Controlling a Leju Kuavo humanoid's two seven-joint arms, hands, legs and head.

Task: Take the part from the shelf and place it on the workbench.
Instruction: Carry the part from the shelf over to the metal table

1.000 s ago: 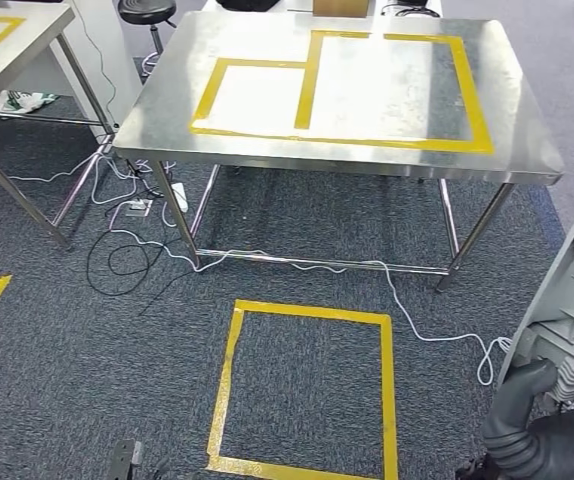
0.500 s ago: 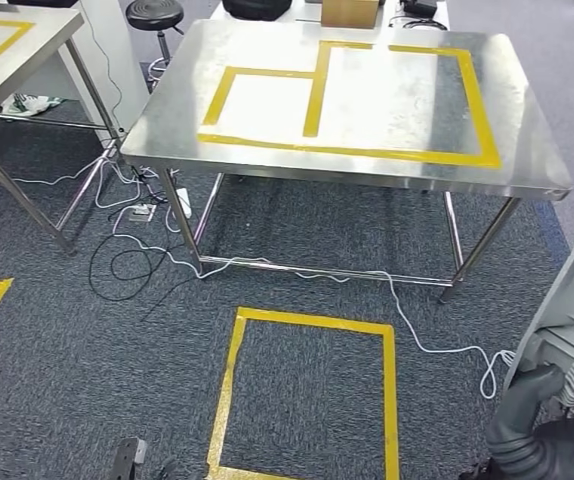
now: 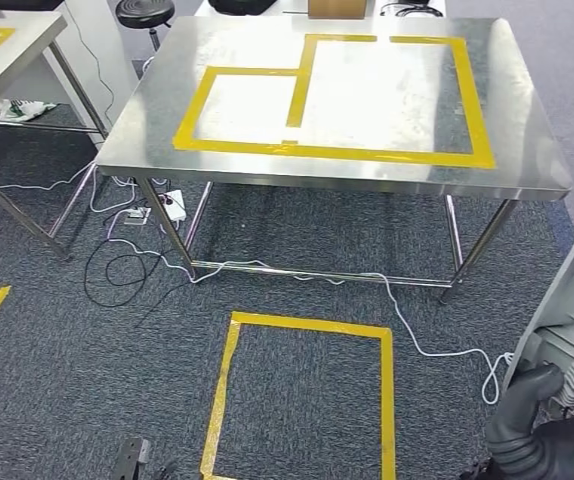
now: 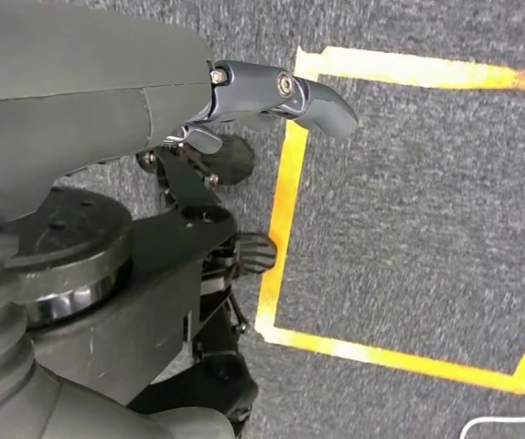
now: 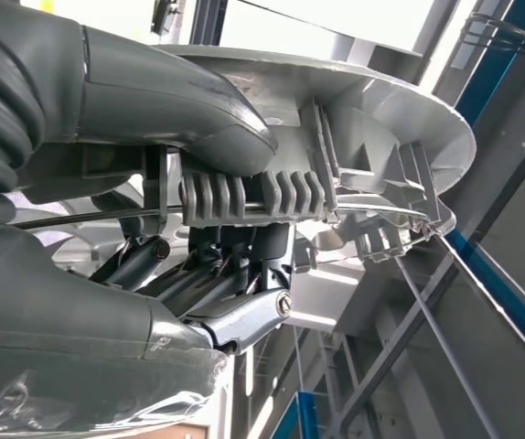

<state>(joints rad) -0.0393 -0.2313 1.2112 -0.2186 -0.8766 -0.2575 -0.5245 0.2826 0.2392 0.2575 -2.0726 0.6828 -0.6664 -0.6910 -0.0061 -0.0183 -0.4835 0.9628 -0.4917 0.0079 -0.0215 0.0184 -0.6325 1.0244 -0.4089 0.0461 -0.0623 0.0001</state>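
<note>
Part: I see the grey moulded plastic part [image 3: 571, 300] at the right edge of the head view, lower right of the frame, held off the floor and well short of the workbench. In the right wrist view the same part [image 5: 357, 174] shows as a broad ribbed shell with a curved rim.
Right hand: my right hand [image 3: 544, 435] sits in the lower right corner of the head view, directly under the part. In the right wrist view the hand [image 5: 198, 210] grasps the part, thick thumb [image 5: 176, 110] laid over the ribbed edge and darker fingers [image 5: 246, 315] underneath.
Left hand: in the left wrist view my left hand [image 4: 260, 119] hangs over the carpet, holding nothing; one finger [image 4: 301, 91] reaches out straight, the others sit apart below it.
Tabletop: the stainless steel tabletop [image 3: 525, 150] fills the upper middle of the head view, marked with yellow tape rectangles [image 3: 329, 150], a smaller one on the left joined to a larger one on the right.
Floor: dark grey carpet [image 3: 65, 380] with a yellow tape square [image 3: 307, 325] at lower centre, just in front of the table legs. A white cable [image 3: 420, 345] trails across it from under the table towards the lower right.
Surroundings: a second steel table [image 3: 5, 50] in the upper left corner, and a black stool [image 3: 144, 12] at the top edge beside it.
</note>
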